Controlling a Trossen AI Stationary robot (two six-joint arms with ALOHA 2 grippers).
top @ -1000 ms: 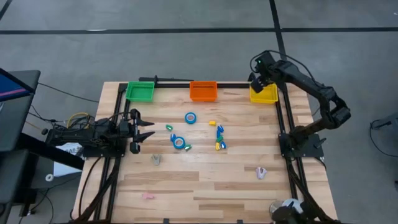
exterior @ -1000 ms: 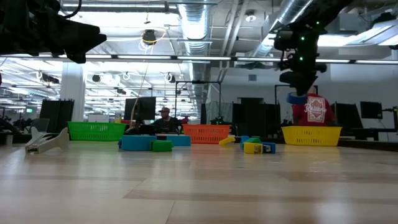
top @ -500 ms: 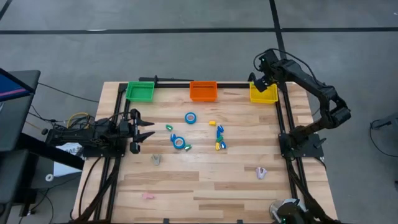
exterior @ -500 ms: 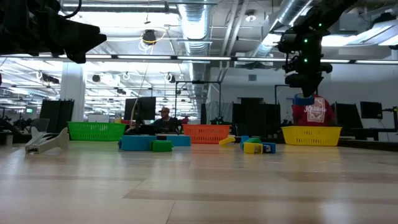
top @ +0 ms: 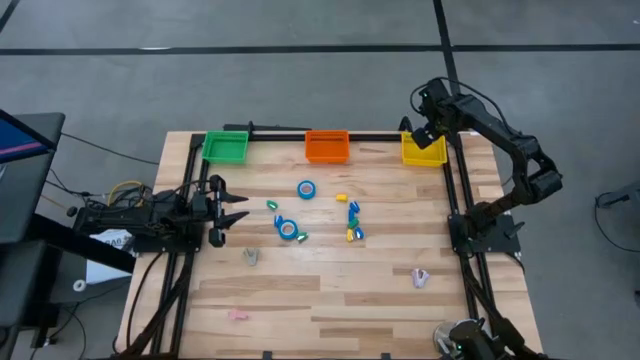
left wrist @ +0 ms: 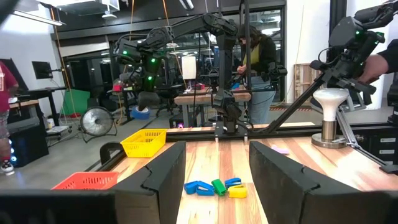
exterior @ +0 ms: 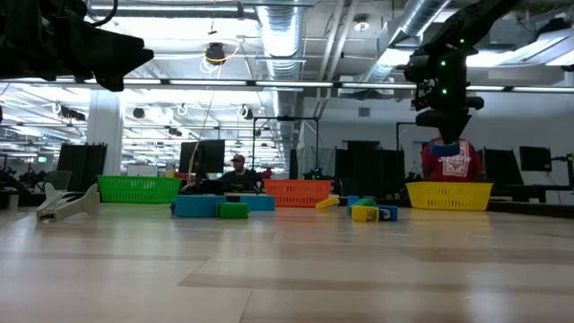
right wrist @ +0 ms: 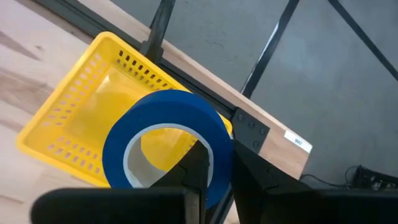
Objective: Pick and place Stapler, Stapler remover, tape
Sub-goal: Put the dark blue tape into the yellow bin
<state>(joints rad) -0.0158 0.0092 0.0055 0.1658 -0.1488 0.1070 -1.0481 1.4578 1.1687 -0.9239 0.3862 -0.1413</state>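
Observation:
A blue tape roll (right wrist: 163, 142) with a pale core hangs in my right gripper (right wrist: 217, 167), which is shut on it above the yellow bin (right wrist: 68, 124) at the table's far right corner. In the low view the tape (exterior: 441, 144) shows just under that gripper (exterior: 443, 126), clear of the bin (exterior: 448, 195). Two more tape rolls (top: 306, 189) (top: 287, 228) lie flat mid-table beside small staplers (top: 352, 222). My left gripper (top: 228, 208) waits open at the table's left edge. My right gripper pinches the tape's ring wall (right wrist: 219, 144) at one spot, with one finger (right wrist: 194, 169) inside the hole and the other (right wrist: 252, 180) outside. The fingers slant down from above. The roll hangs lifted clear over the yellow bin, its hole facing roughly up and down.
A green bin (top: 226, 147) and an orange bin (top: 327, 146) stand along the far edge, left of the yellow bin (top: 424, 151). Pale staple removers (top: 251, 256) (top: 420, 277) and a pink one (top: 238, 315) lie nearer the front. Black frame rails run along both sides.
My right gripper has carried the tape a little toward the table's right edge, staying shut on it above the yellow bin.

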